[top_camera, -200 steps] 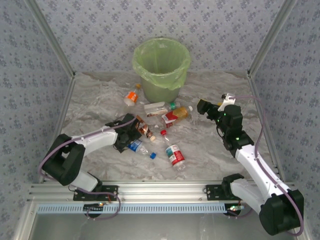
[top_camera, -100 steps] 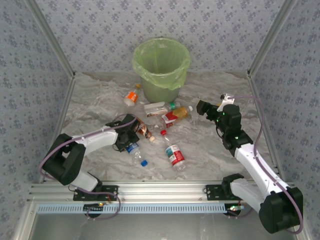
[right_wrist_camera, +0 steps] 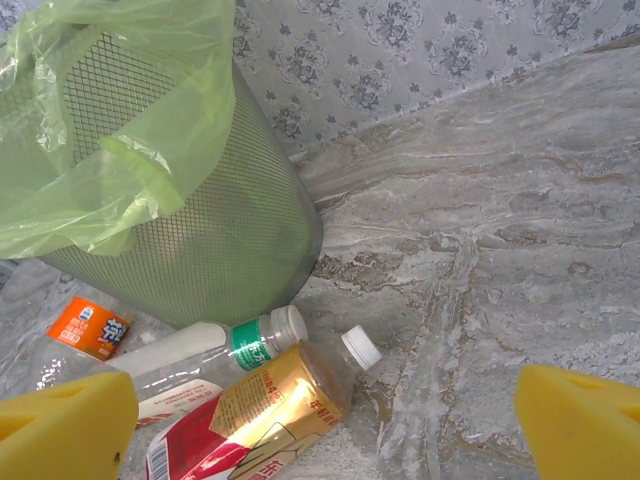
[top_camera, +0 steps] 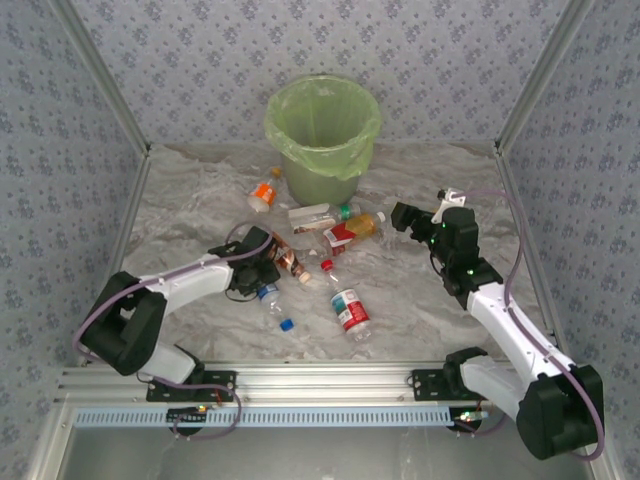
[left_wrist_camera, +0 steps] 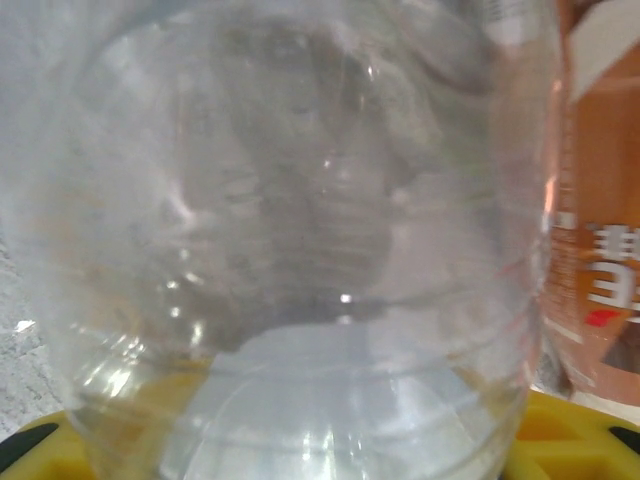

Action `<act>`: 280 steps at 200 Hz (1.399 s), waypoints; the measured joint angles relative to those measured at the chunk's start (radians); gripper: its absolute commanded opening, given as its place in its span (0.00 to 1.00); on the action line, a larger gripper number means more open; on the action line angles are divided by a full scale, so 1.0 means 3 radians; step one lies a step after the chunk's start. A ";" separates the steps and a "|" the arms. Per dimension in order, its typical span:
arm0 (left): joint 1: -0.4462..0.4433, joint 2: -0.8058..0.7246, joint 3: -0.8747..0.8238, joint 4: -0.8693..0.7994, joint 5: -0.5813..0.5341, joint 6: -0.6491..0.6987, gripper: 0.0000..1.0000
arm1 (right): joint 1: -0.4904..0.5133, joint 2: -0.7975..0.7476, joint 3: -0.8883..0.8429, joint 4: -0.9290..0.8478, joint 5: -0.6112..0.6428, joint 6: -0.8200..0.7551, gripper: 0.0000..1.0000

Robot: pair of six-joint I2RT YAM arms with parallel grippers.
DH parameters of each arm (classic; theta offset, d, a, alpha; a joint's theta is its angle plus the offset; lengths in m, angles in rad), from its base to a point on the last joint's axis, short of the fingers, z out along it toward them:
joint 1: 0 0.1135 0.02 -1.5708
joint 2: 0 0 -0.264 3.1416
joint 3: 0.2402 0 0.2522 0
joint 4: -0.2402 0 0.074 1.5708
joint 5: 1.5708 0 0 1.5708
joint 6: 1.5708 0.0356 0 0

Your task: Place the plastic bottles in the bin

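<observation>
The left pincer has closed in on the blue-capped bottle, swinging it round on the bench. Its clear body now sits between the pads, so a lift looks ready. The bin stands well apart at the back. The right pincer waits wide open.

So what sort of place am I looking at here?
Probably a robot test booth: wallpapered panels in aluminium framing, two arms bolted at the table edge, bottles scattered before a bin.

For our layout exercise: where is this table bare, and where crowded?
Bare: far corners of the table either side of the bin, and the near strip beside the right arm. Crowded: bottles in front of the bin.
</observation>
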 measured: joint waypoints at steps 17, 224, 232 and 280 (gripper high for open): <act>0.0000 -0.0085 -0.0008 0.0000 -0.0001 0.0057 0.51 | 0.0000 0.0010 0.0008 -0.0001 0.0001 0.0001 0.99; 0.0000 -0.0769 0.0237 0.0212 -0.0170 0.0802 0.52 | 0.0094 0.0172 0.0174 0.0005 -0.0367 -0.0080 0.99; 0.0000 -0.0769 0.0252 0.0263 -0.0207 0.0827 0.53 | 0.0121 0.0172 0.0179 0.0009 -0.0408 -0.0118 0.99; 0.0047 -0.0779 0.0308 0.0515 -0.0426 0.0963 0.53 | 0.0393 0.0200 0.0369 -0.0075 -0.0558 -0.0397 0.99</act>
